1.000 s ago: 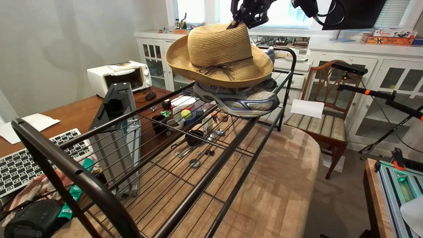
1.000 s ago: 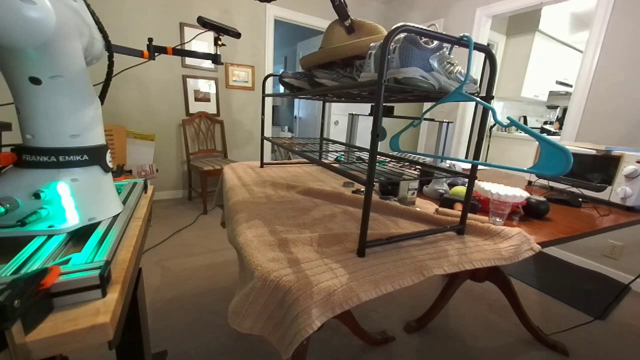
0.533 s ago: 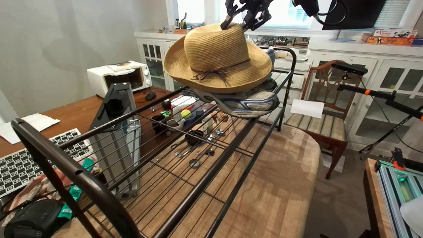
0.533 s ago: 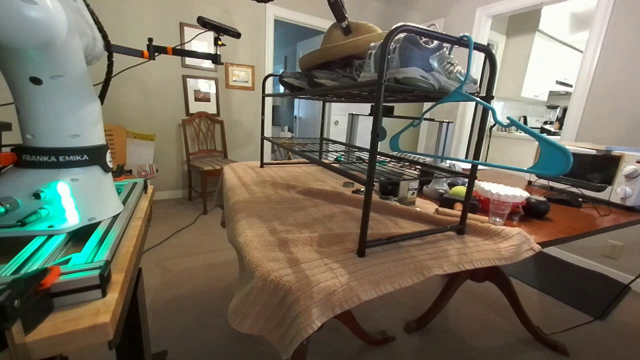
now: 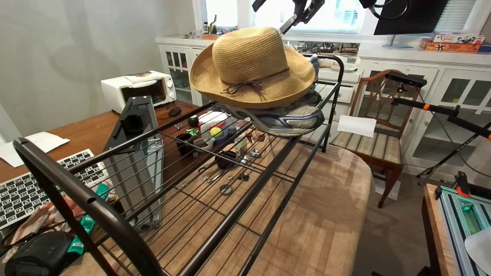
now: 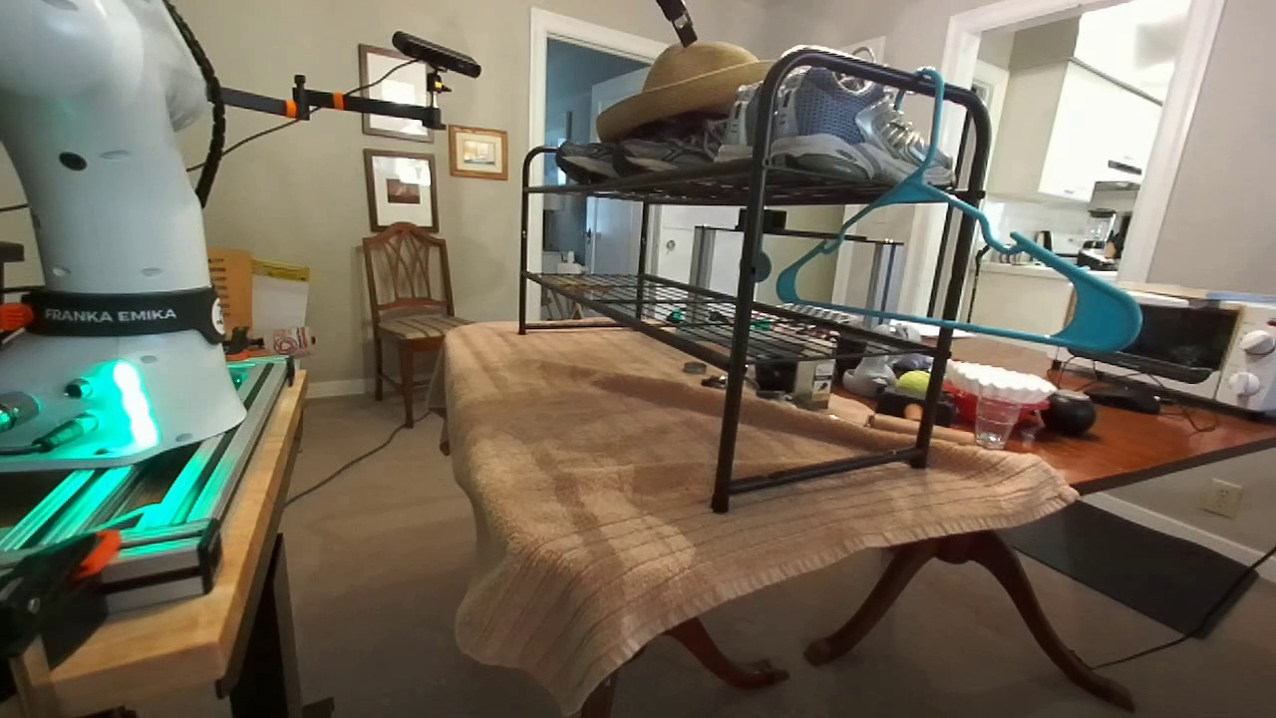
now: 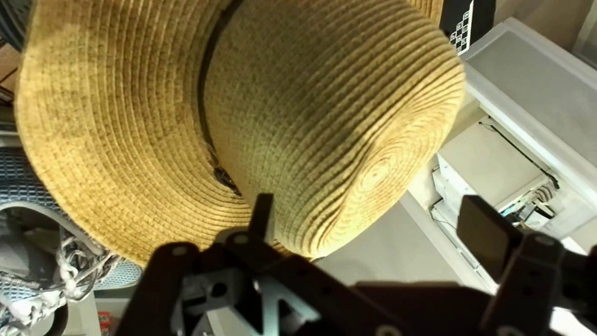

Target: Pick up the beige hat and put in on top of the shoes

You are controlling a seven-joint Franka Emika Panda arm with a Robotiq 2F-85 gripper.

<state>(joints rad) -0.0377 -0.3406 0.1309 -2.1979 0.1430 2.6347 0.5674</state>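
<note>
1. Black wire rack (image 6: 743, 309): one, two shelves showing.
2. Beige hat (image 5: 251, 53): one, crown up, brim tilted, resting atop the shoes (image 5: 295, 119) on the rack's upper shelf.
3. Turquoise hanger (image 6: 1092, 321): one, hooked over the rack's end rail.
4. Shoes: two under the hat, rack's upper shelf; at least one more, a silver-blue sneaker (image 6: 822, 120), at the rack's hanger end.
5. Gripper (image 7: 373, 221): one, above the rack's upper shelf; two fingers spread wide, one tip close by the hat's crown, contact hard to tell.
6. Tennis ball (image 5: 216, 132): one, lower than the rack's upper shelf.
</note>
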